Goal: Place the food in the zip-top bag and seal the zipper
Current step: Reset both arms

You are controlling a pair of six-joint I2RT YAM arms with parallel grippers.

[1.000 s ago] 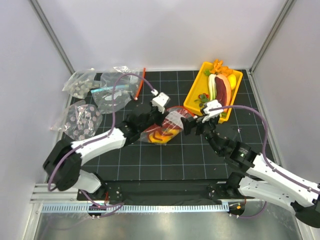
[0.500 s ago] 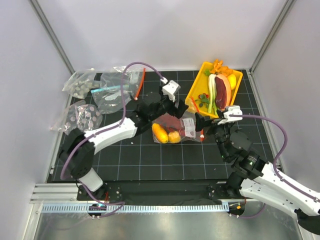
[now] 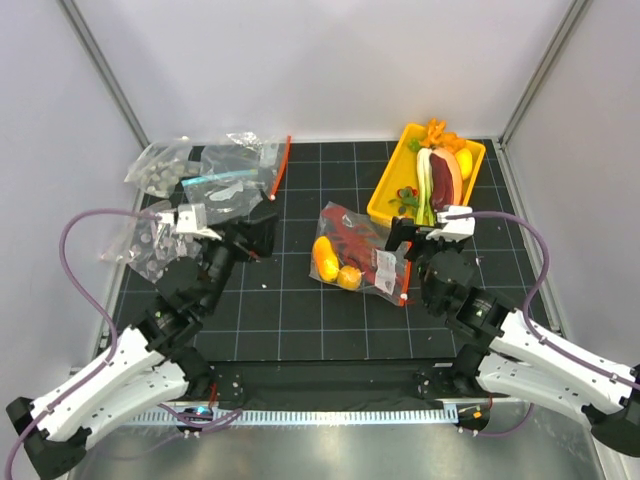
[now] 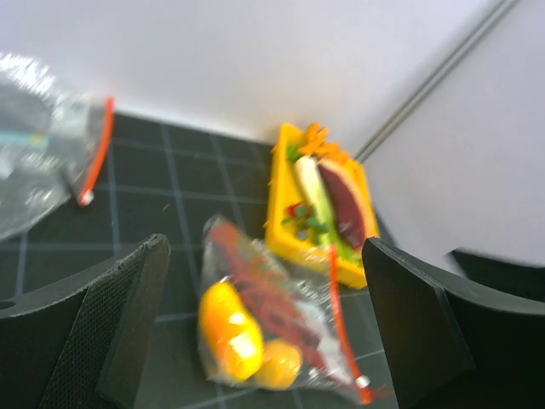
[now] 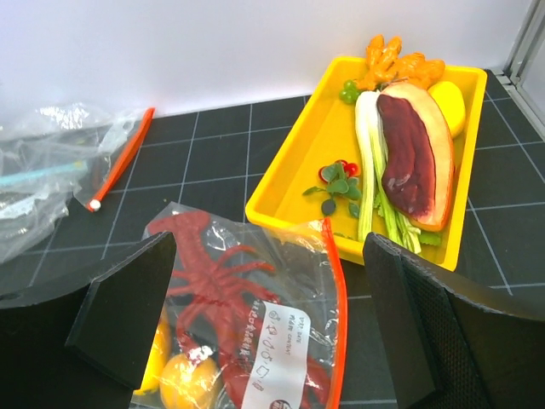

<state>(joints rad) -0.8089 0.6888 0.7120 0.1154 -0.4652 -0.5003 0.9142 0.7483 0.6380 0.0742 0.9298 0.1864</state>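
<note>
The zip-top bag (image 3: 362, 258) lies flat mid-table with the food inside: a red lobster (image 3: 349, 238) and two yellow-orange fruits (image 3: 326, 259). Its red-orange zipper (image 3: 396, 268) runs as one line along the bag's right edge. My left gripper (image 3: 267, 232) hangs open to the left of the bag, well apart from it. In the left wrist view the bag (image 4: 281, 328) lies blurred beyond the open gripper (image 4: 264, 281). My right gripper (image 3: 408, 248) is open high above the zipper edge. The right wrist view shows the lobster (image 5: 213, 281) and zipper (image 5: 337, 324) below the open gripper (image 5: 271, 264).
A yellow tray (image 3: 385, 195) at the back right holds a leek, a dark red slab and small pieces, close to the bag's far corner. Other clear bags (image 3: 215, 175), some with grey discs (image 3: 160, 240), lie at the back left.
My left gripper opened, let go of the bag and pulled back to the left. The bag dropped flat on the mat. The right gripper stayed open high above the zipper edge.
</note>
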